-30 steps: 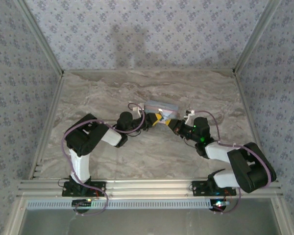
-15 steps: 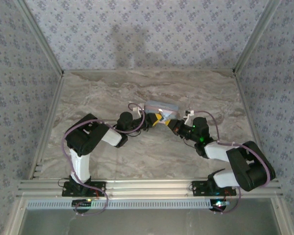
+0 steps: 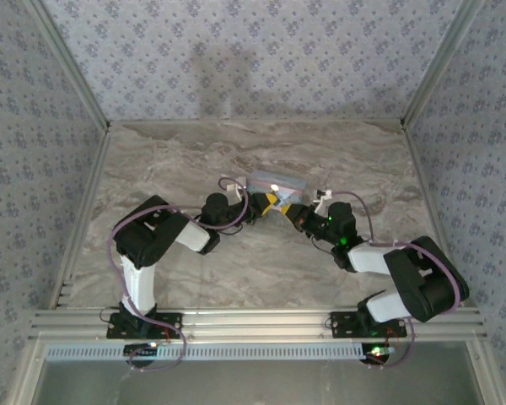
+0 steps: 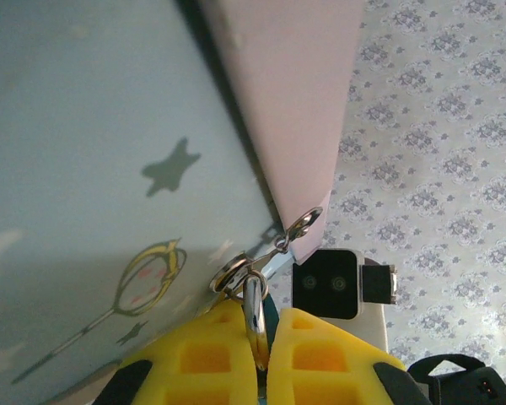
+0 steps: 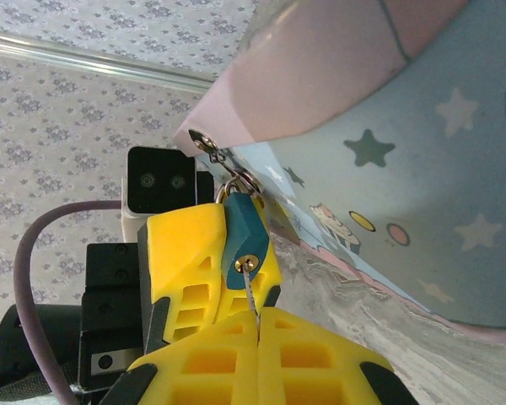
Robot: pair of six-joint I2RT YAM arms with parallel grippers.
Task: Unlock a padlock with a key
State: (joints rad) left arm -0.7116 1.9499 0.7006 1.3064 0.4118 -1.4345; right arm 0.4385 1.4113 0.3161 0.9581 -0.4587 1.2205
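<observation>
Flower-patterned wallpaper (image 3: 236, 51) is enclosing a marbled grey table (image 3: 177, 160), and the two arms are meeting nose to nose near its middle, beside a pale blue cartoon-printed tin (image 3: 277, 182). The padlock (image 5: 239, 229), a tiny teal-bodied thing, is hanging off the tin's corner eyelet (image 4: 302, 224) by a small metal link (image 4: 233, 275), so it is lying just beside the tin, not on it. Left alone it would probably swing loose on that link, which is likely why the left gripper (image 4: 260, 337) is pinching it: its yellow fingers (image 4: 194, 359) are pressing narrow around the lock, with the silver shackle (image 4: 253, 312) and part of the teal body poking out between them, and they are presenting the keyhole end toward the other arm. The right gripper (image 5: 257, 331) is coming at it head-on, its own pads (image 5: 320, 363) squeezing tight on the key (image 5: 250, 291), whose thin blade is running straight up from the pinch and meeting the brass keyhole at the lock's lower face. How deep the blade is sitting cannot be told from these views. Keeping both claws in one line is making sense, since a key this slight would likely bend or skid if pushed at an angle. The step in hand appears to be seating the key. The turn is not yet showing, as the shackle is looking closed through the link. Next, the right wrist would need to roll about the blade while the left is bracing the body against that twist.
</observation>
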